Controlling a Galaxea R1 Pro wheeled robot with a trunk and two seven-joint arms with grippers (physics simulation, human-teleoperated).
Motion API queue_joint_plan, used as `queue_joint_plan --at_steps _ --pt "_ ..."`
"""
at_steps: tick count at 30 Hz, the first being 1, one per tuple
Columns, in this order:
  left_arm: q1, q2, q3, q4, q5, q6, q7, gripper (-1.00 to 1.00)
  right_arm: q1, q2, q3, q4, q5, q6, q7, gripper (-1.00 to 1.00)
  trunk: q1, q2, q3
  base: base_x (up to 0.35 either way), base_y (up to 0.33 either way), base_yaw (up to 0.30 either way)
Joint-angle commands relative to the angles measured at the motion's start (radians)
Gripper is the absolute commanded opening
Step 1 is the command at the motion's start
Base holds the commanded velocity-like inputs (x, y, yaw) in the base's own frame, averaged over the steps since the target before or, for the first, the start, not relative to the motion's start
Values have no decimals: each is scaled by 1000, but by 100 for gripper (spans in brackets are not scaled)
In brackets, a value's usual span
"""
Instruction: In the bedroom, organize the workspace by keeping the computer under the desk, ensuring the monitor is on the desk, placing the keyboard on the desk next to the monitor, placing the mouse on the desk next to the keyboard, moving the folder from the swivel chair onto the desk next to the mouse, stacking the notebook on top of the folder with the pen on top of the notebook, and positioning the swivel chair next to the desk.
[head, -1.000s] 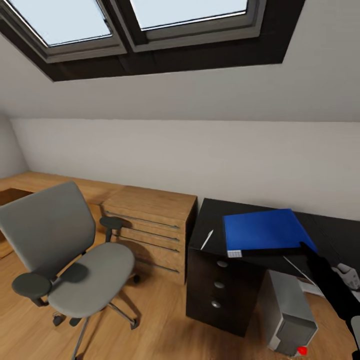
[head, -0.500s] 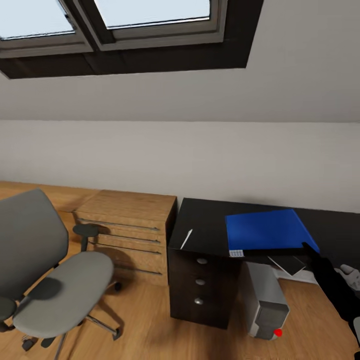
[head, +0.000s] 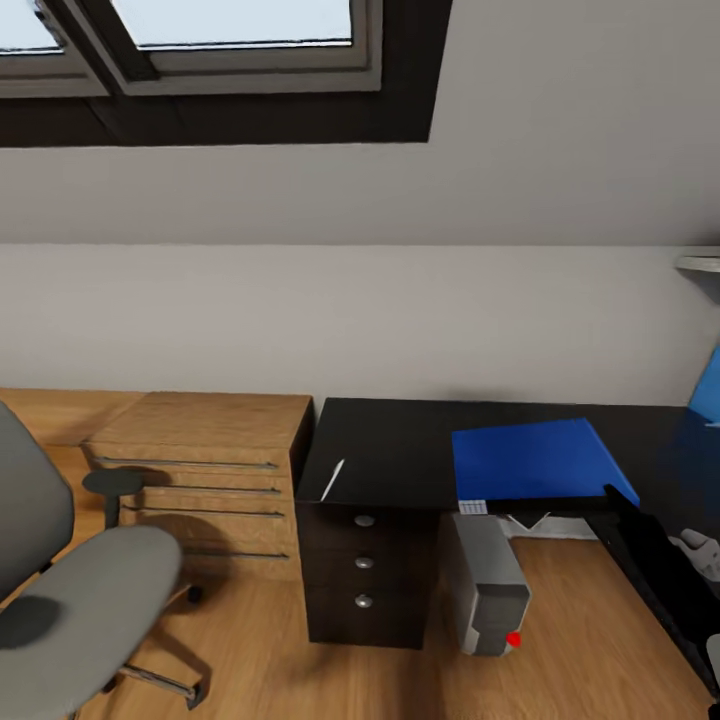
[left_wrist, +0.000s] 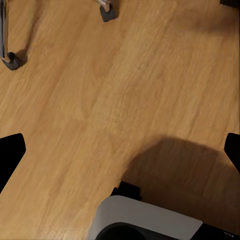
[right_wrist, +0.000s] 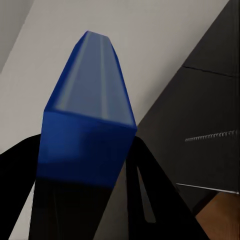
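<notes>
Now R gripper (right_wrist: 85, 165) clamped on blue folder (head: 535, 460), arm outstretched over desk (head: 400, 440) (L gripper (left_wrist: 120, 150) spread).

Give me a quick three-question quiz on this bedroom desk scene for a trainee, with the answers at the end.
1. Multiple choice: what are the right gripper's fingers closed on? A) a keyboard B) the folder C) a mouse
2. True or false: the pen lies on the desk, on the top just above the drawer unit.
3. Short answer: where does the computer stand?

Key: 1 B. 2 True. 3 On the floor under the desk, beside the drawer unit.
</notes>
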Motion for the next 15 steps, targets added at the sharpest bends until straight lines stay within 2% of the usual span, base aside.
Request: queue_joint_plan --at_steps 1,15 --pt "0 0 -2 -1 8 -3 3 100 -1 0 -2 0 -5 7 2 -100 0 -1 -1 0 0 -284" --pt "0 0 -2 -1 8 -4 3 100 -1 -3 -3 -1 -4 6 -1 -100 0 -1 6 0 0 -277"
